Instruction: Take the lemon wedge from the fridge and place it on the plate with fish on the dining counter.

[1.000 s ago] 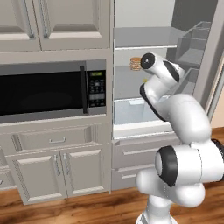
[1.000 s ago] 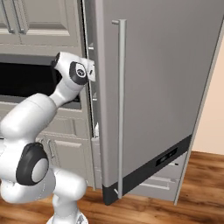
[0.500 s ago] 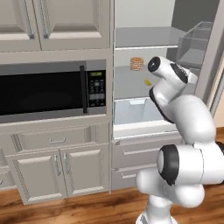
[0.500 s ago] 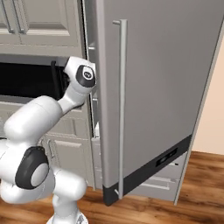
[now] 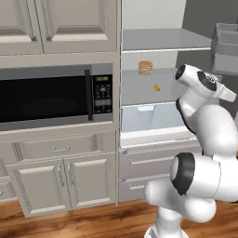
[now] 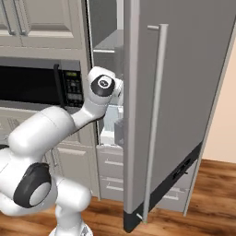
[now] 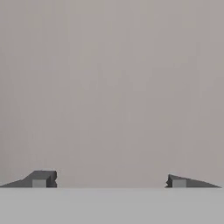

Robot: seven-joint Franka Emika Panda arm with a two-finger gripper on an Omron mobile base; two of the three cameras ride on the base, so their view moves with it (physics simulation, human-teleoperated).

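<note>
Fridge shelf, lemon wedge

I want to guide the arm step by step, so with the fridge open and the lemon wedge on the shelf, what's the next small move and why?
Probably keep pushing the fridge door further open. The lemon wedge lies free inside the open fridge, right of the tan stack of discs. The gripper is open and empty, facing a blank grey surface, so the wedge is not yet lined up between its fingers.

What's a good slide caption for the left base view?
Fridge open, lemon wedge on a middle shelf beside a tan disc stack; the arm points away from it, toward the fridge door.
</note>
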